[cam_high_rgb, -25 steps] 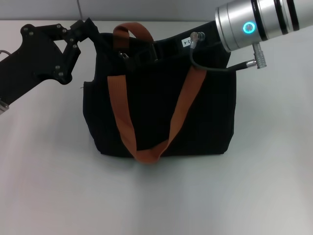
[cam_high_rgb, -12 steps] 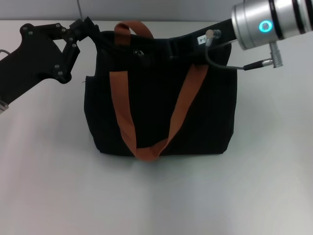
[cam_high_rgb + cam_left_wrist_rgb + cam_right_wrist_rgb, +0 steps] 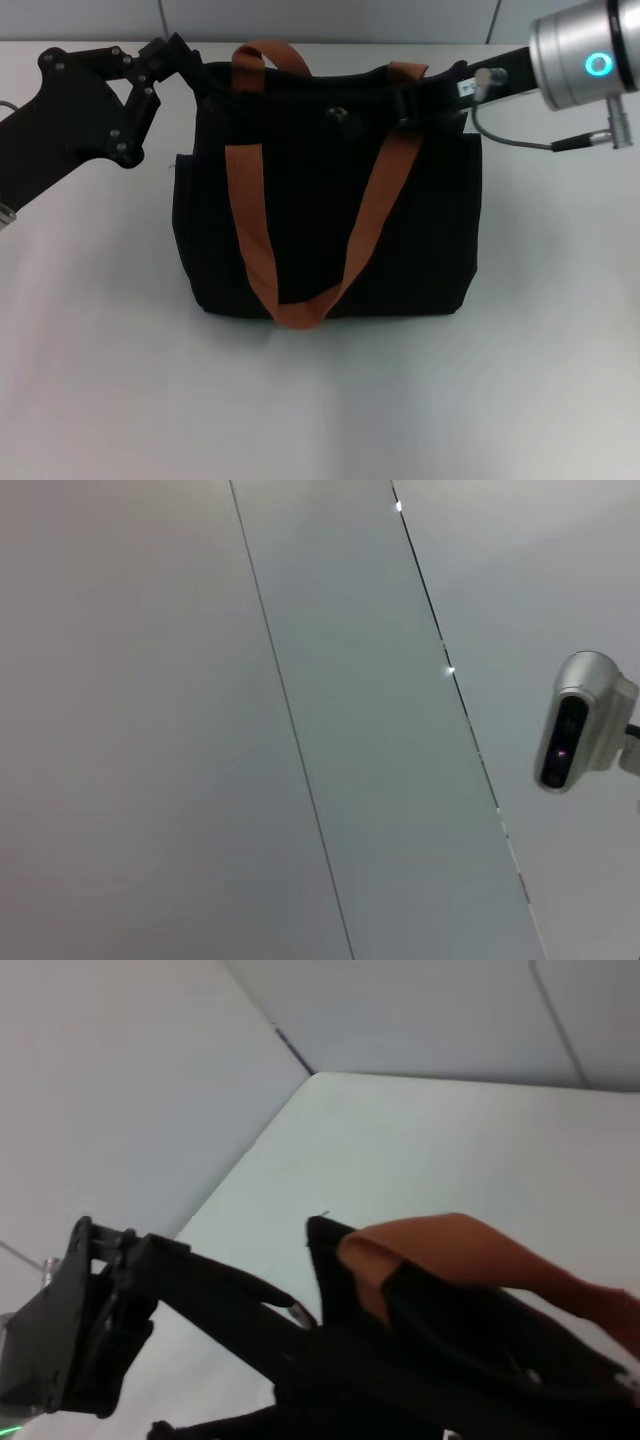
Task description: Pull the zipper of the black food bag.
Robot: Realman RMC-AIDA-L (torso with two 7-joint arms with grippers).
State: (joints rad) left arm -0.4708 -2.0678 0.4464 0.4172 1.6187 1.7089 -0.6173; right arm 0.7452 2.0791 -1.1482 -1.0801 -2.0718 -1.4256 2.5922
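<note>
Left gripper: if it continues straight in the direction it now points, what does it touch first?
The left gripper points toward the bag's upper left corner and seems already against it, so it would probably press into that black fabric first; depth is unclear.

No text, brand, number or sign could be read in any view. A small white label (image 3: 467,88) sat on the right arm, just beside the top corner of the black food bag (image 3: 330,200), but its print was too small to make out.
</note>
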